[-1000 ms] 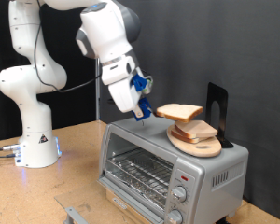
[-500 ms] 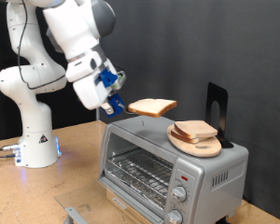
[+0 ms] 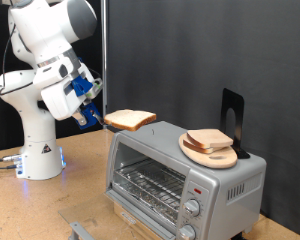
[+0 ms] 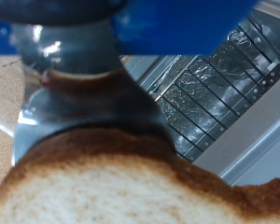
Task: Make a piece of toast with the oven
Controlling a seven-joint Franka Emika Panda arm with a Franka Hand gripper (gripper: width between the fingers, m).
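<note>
Dark curtains back a wooden table point(image 3: 85, 170) on which the oven point(image 3: 185, 170) stands with its door open and a round wooden plate point(image 3: 212, 154) of stacked slices on its roof. Clenched on a spatula under the piece of toast point(image 3: 130, 119), the gripper point(image 3: 96, 117) carries the slice level in the air, just off the oven's top corner at the exterior view's left. Judged from this, the carry-to-oven step is in hand, and the door is open for loading, so the slice can reach the wire rack point(image 4: 210, 89) seen through the open front in the wrist view.
</note>
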